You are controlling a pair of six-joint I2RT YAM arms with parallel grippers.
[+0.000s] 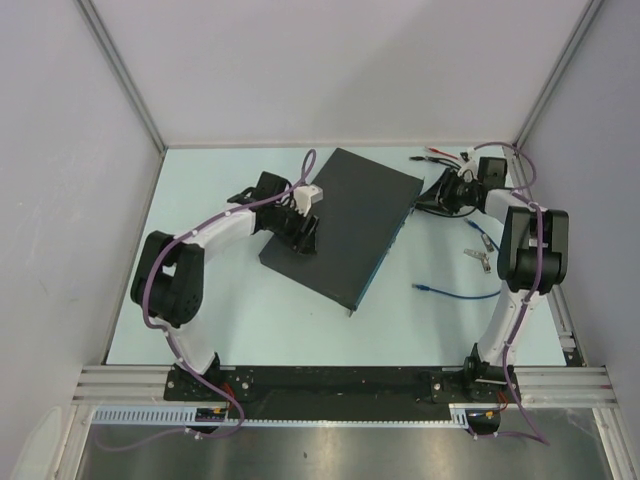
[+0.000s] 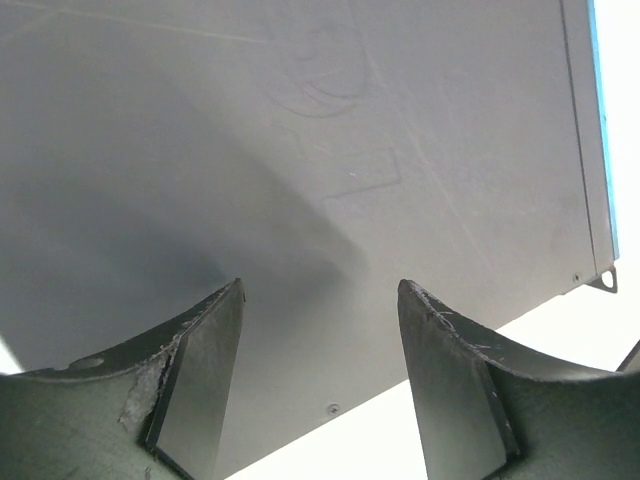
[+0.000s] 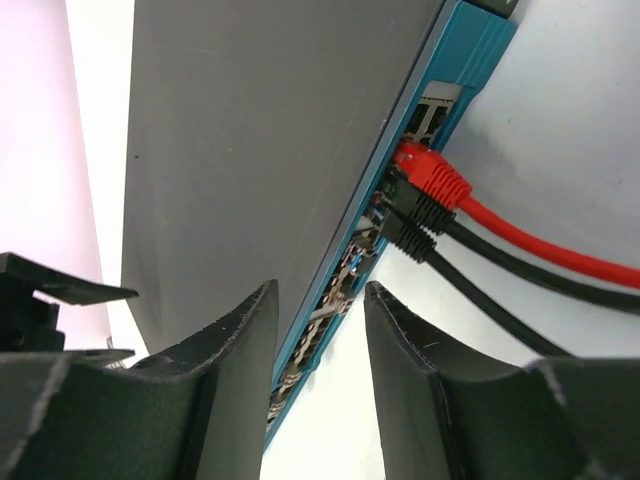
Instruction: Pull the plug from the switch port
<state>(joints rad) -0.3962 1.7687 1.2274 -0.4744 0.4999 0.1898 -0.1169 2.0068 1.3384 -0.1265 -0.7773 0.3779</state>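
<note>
Right fingers point(image 3: 230, 380) flank teal-edged switch point(image 3: 250, 120), seemingly plugged

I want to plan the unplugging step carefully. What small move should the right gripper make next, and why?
Probably advance the right gripper toward the red plug: its jaws are open and empty, and the plug sits in the switch port ahead, beyond the fingertips.

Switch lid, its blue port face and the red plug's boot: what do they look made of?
Switch lid: probably painted sheet metal, matte dark grey, flat, faintly scuffed, with a small screw near the edge. Port face: blue, painted metal or plastic; cannot tell which. Red plug boot: looks like moulded soft plastic, ribbed, slightly glossy.
</note>
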